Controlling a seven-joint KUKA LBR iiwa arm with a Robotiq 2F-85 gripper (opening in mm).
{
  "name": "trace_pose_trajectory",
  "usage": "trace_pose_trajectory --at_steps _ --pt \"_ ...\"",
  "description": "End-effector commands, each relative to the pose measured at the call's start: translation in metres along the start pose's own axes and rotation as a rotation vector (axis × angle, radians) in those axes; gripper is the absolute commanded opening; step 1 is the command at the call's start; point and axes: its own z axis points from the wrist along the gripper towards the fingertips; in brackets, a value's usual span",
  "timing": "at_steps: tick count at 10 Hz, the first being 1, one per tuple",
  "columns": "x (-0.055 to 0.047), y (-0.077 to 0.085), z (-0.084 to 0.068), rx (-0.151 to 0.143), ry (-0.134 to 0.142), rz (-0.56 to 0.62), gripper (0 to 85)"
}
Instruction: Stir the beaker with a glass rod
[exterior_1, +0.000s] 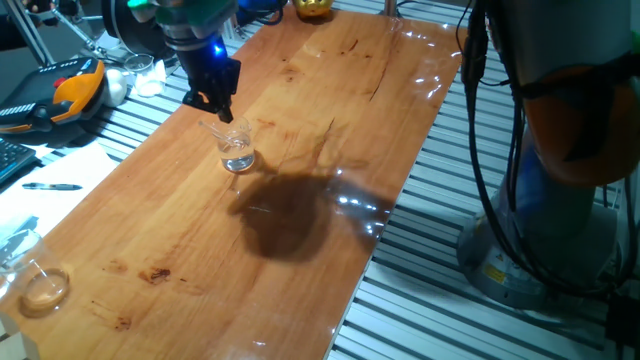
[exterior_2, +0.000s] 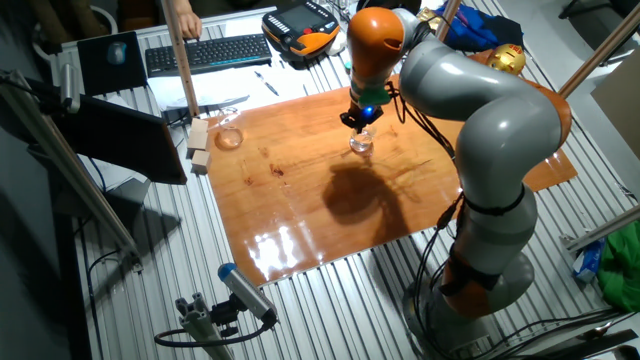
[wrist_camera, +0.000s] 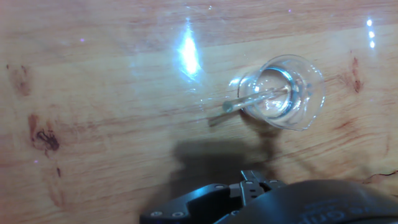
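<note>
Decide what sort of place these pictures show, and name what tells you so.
Probably a robotics lab: a large grey and orange robot arm works over a wooden tabletop on a slatted metal bench, with a black computer keyboard and a small clear glass beaker.

We see a bulky arm (exterior_2: 480, 120) of smooth grey segments with orange joint bands, black cables running along it, and a round grey base (exterior_2: 470, 290). Its small black pincer (exterior_1: 218, 100) carries a glowing blue light.
</note>
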Motion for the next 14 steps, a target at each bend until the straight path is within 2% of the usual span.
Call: trace_pose_trajectory --at_steps 1,2,3,4,6,7,9,12,13,14 --pt "0.0002 0.0004 0.0002 0.025 -0.004 0.001 0.0" --pt "0.0002 0.0004 0.0002 0.021 0.006 -0.028 0.0" --pt "0.0002 0.0004 0.0002 0.002 0.019 -0.069 0.0" --pt "0.0002 0.0004 0.0002 0.049 0.003 -0.095 0.0" --pt "0.0002 0.0004 0.0002 0.088 -0.010 -0.141 0.0" --pt "0.0002 0.0004 0.0002 0.088 -0.010 -0.160 0.0" --pt "0.0002 0.0004 0.0002 0.117 -0.034 -0.159 0.0" --pt "0.0003 -0.0009 -0.0006 0.149 -0.010 -0.095 0.0" --pt "0.0001 -0.0010 -0.0003 0.143 -0.006 -0.061 0.0" --pt "-0.0023 0.0015 -0.0009 0.163 -0.009 -0.031 0.0"
